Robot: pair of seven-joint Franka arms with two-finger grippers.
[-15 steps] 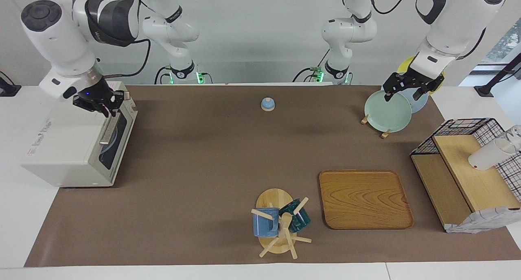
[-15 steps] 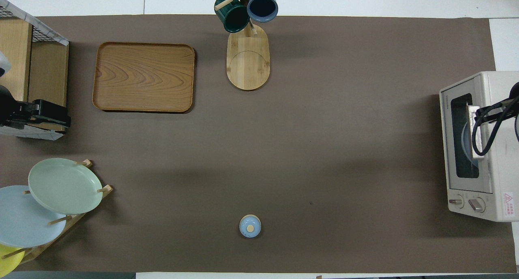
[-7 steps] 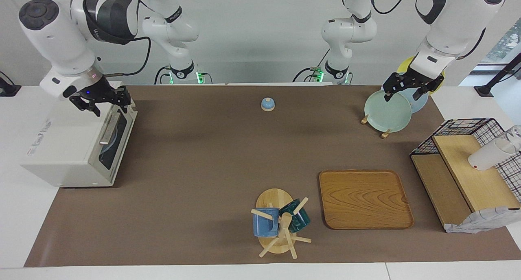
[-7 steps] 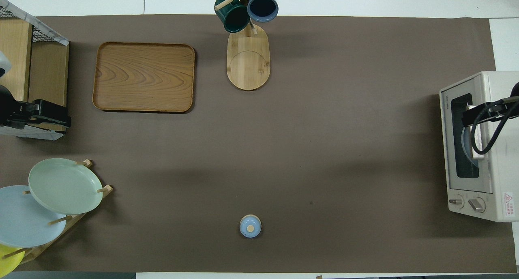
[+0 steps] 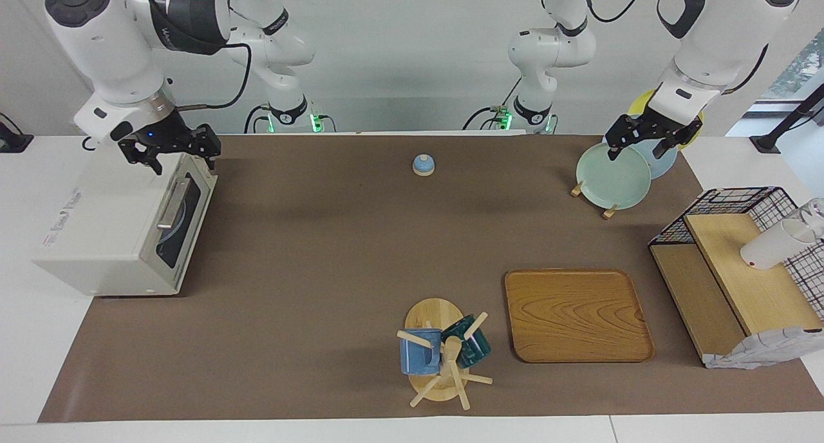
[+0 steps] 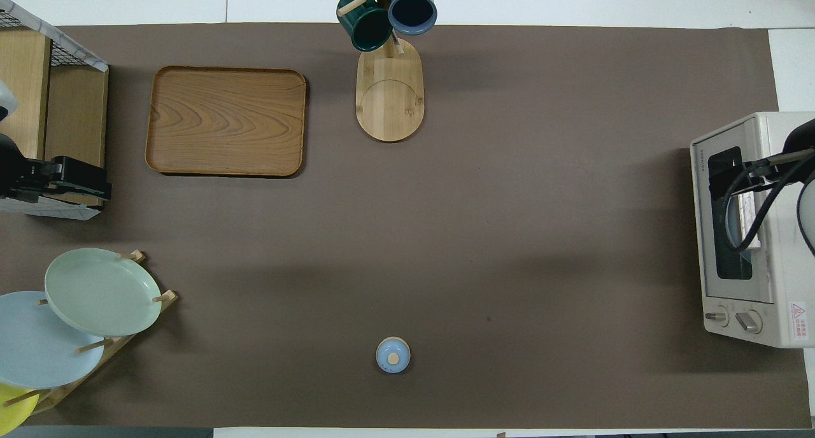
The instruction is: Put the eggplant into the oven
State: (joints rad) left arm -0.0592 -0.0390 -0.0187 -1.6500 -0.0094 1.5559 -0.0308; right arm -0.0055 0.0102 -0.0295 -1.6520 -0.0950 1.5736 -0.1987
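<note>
Hovering over the top edge of the oven [image 5: 103, 230], just above its door, the right jaws are spread wide and hold nothing. A second ago they were lower, right at the door's metal bar handle [image 5: 172, 205]; since then they have lifted clear of it. The dark glass door below the jaws is shut. The eggplant cannot be seen anywhere on the desk [image 5: 322, 269]. Through the glass only a pale rounded shape shows, so whether the eggplant lies inside cannot be told. With the door closed and the jaws rising away, the task looks finished or very nearly so. The left jaws wait unmoved at the left arm's end of the desk, open and empty, over the green plate [image 5: 611, 176] standing in its rack
</note>
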